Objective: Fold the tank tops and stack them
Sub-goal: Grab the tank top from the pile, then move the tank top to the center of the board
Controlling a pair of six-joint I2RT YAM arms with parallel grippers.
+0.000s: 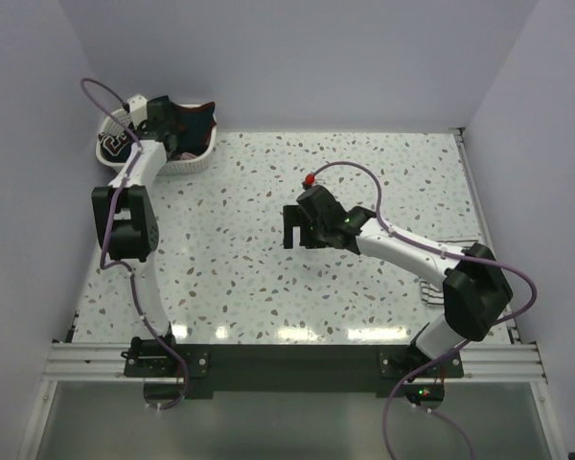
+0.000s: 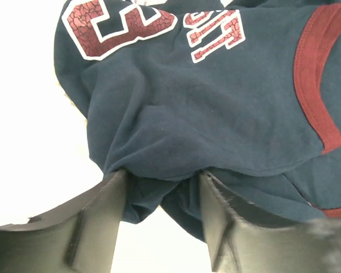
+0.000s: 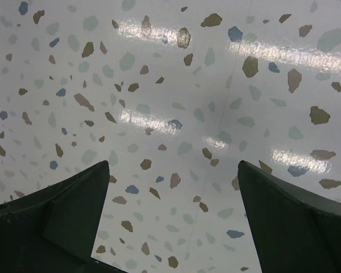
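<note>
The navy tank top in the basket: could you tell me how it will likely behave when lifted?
The navy tank top will probably be floppy: it lies in soft folds, bunching between the open fingers of the left gripper. It looks thin, so likely light. Lifted by one fold, it would probably drape and trail over the basket rim.

The dark navy tank top [image 2: 216, 102] lies crumpled in a heap in the white basket [image 1: 196, 163] at the far left corner of the table, its soft cloth thrown into loose folds and creases. Large dark red numerals [image 2: 119, 23] and block lettering [image 2: 213, 34], both outlined in white, face up on it, and a band of red trim [image 2: 312, 85] curves round one opening on its right side.
</note>
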